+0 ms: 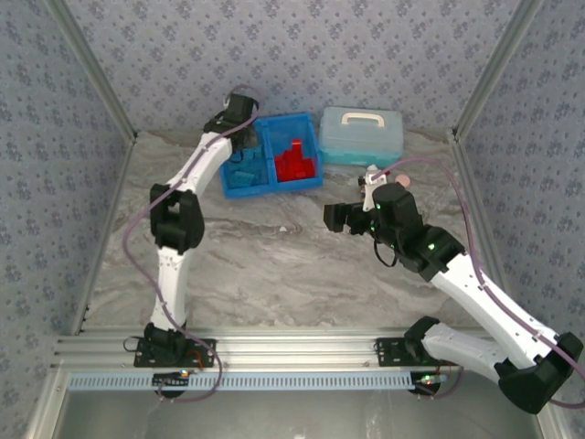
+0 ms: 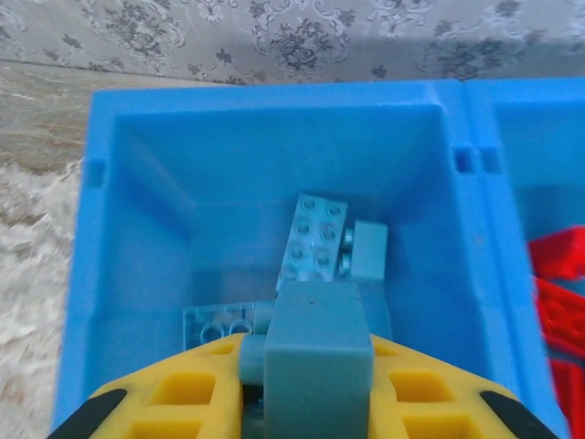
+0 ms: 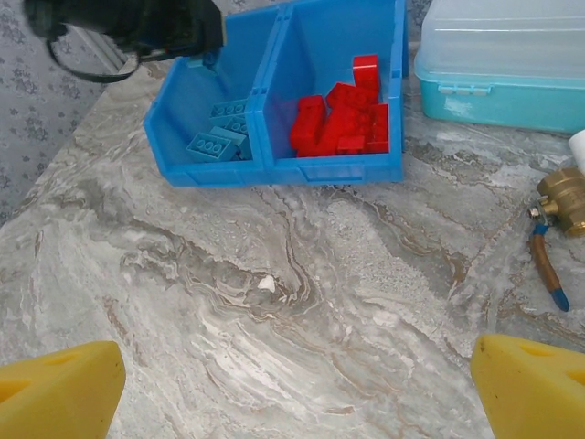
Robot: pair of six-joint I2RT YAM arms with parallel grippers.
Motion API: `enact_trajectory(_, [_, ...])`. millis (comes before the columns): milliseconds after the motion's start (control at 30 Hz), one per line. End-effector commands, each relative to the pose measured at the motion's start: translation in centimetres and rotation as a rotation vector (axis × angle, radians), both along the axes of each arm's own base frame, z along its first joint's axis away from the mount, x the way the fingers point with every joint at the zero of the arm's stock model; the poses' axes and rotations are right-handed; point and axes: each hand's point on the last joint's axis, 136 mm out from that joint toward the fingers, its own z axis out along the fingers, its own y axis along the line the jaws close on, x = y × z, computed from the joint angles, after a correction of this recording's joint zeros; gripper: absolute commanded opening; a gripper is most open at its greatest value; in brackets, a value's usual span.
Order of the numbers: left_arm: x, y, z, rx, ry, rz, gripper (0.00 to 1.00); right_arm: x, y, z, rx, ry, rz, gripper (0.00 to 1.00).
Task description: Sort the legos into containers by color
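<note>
My left gripper [image 1: 239,108] hangs over the left compartment of the bright blue tray [image 1: 285,119]. Its yellow fingers [image 2: 183,384] are shut on a light blue lego [image 2: 315,320], held above the compartment floor. Under it lie a few more light blue legos [image 2: 315,240]. The right compartment holds a pile of red legos [image 3: 345,119], also seen from above as red legos [image 1: 294,163]. My right gripper [image 1: 343,218] hovers over the bare marble right of centre, wide open with nothing between its fingertips [image 3: 64,389].
A pale-blue lidded case [image 1: 362,133] with a white handle stands just right of the tray. A brass fitting [image 3: 567,201] with a blue-tipped lever and a pink disc [image 1: 399,178] lie near my right arm. Patterned walls close in the table.
</note>
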Motion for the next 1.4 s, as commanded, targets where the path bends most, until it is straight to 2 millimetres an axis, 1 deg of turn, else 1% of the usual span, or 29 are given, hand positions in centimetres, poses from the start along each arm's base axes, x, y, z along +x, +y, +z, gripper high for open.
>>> enact_trajectory(0, [0.2,1.1,-1.5,0.057,0.082,0.010,0.34,0.3,0.3,1.6,0.023,-0.031,-0.002,1.00])
enact_trajectory(100, [1.1,1.0,-1.9,0.040,0.083,0.001,0.45,0.2,0.5,1.5,0.022,-0.025,0.007,1.00])
enact_trajectory(133, [1.2,0.8,-1.8,0.025,0.078,-0.010,0.48,0.3,0.5,1.5,0.021,-0.025,0.007,1.00])
enact_trajectory(200, [1.1,0.5,-1.1,0.010,0.070,-0.027,0.52,0.2,0.4,1.6,0.020,-0.027,0.006,1.00])
enact_trajectory(267, [0.8,0.1,0.5,-0.009,0.052,-0.044,0.53,0.3,0.4,1.5,0.017,-0.030,0.003,1.00])
enact_trajectory(300, [0.5,-0.1,1.6,-0.020,0.041,-0.051,0.53,0.4,0.3,1.5,0.015,-0.032,0.002,1.00])
enact_trajectory(400, [-1.1,-1.2,6.1,-0.084,-0.008,-0.095,0.54,0.6,0.2,1.3,0.004,-0.032,-0.005,1.00])
enact_trajectory(467, [-3.2,-2.0,9.7,-0.121,-0.065,-0.127,0.57,1.0,-0.4,1.0,-0.009,-0.037,-0.026,1.00])
enact_trajectory(500, [-4.6,-2.4,11.5,-0.135,-0.106,-0.143,0.60,1.3,-0.9,0.7,-0.015,-0.035,-0.046,1.00])
enact_trajectory(533, [-6.0,-2.6,12.9,-0.150,-0.141,-0.154,0.63,1.6,-1.5,0.4,-0.021,-0.032,-0.070,1.00])
enact_trajectory(567, [-7.6,-2.7,14.6,-0.177,-0.197,-0.164,0.67,2.0,-2.4,-0.1,-0.025,-0.024,-0.104,1.00])
enact_trajectory(600, [-9.5,-2.4,15.4,-0.198,-0.230,-0.169,0.71,2.3,-3.5,-0.6,-0.031,-0.019,-0.142,1.00])
enact_trajectory(667, [-12.9,-1.8,16.0,-0.229,-0.278,-0.181,0.77,2.9,-5.8,-1.7,-0.054,-0.023,-0.221,1.00])
enact_trajectory(733, [-16.3,-0.5,16.0,-0.243,-0.315,-0.175,0.80,3.4,-8.5,-3.1,-0.083,-0.016,-0.305,1.00])
enact_trajectory(800, [-19.3,1.6,14.5,-0.219,-0.319,-0.128,0.84,3.8,-11.5,-4.7,-0.102,0.003,-0.402,1.00])
enact_trajectory(833, [-20.5,2.6,13.8,-0.204,-0.320,-0.104,0.85,3.9,-12.7,-5.5,-0.113,0.014,-0.442,1.00])
enact_trajectory(900, [-22.8,5.0,11.5,-0.149,-0.320,-0.055,0.88,4.0,-15.8,-8.0,-0.149,0.042,-0.547,1.00])
enact_trajectory(933, [-23.5,5.9,10.5,-0.116,-0.325,-0.038,0.90,4.0,-17.3,-9.0,-0.173,0.047,-0.597,1.00])
enact_trajectory(1000, [-25.0,8.4,7.7,-0.017,-0.338,0.013,0.95,4.0,-20.3,-11.1,-0.236,0.034,-0.687,1.00])
enact_trajectory(1067, [-25.9,9.9,5.2,0.089,-0.360,0.011,0.99,3.8,-22.9,-13.5,-0.308,0.009,-0.745,1.00])
enact_trajectory(1100, [-26.1,10.4,4.0,0.133,-0.381,-0.007,0.99,4.0,-24.0,-14.3,-0.315,-0.017,-0.774,1.00])
enact_trajectory(1133, [-26.3,10.8,3.0,0.171,-0.389,-0.021,0.99,4.0,-24.7,-15.2,-0.320,-0.025,-0.786,1.00])
enact_trajectory(1167, [-26.5,11.7,1.9,0.210,-0.392,0.002,0.99,4.3,-25.4,-16.0,-0.316,-0.034,-0.793,1.00])
enact_trajectory(1233, [-26.4,13.4,-0.1,0.233,-0.374,0.042,0.99,5.0,-26.4,-17.8,-0.314,-0.019,-0.792,1.00])
enact_trajectory(1267, [-26.1,14.5,-0.5,0.218,-0.357,0.079,0.99,6.0,-26.8,-17.9,-0.321,-0.021,-0.780,1.00])
enact_trajectory(1300, [-25.8,15.0,-0.9,0.211,-0.326,0.066,0.99,6.8,-26.7,-18.2,-0.304,0.004,-0.763,1.00])
enact_trajectory(1333, [-25.3,15.1,-0.9,0.236,-0.353,0.047,0.99,7.8,-26.4,-18.2,-0.292,-0.037,-0.736,1.00])
enact_trajectory(1367, [-25.0,15.1,-1.2,0.251,-0.380,0.038,0.99,8.7,-26.1,-17.7,-0.283,-0.091,-0.715,1.00])
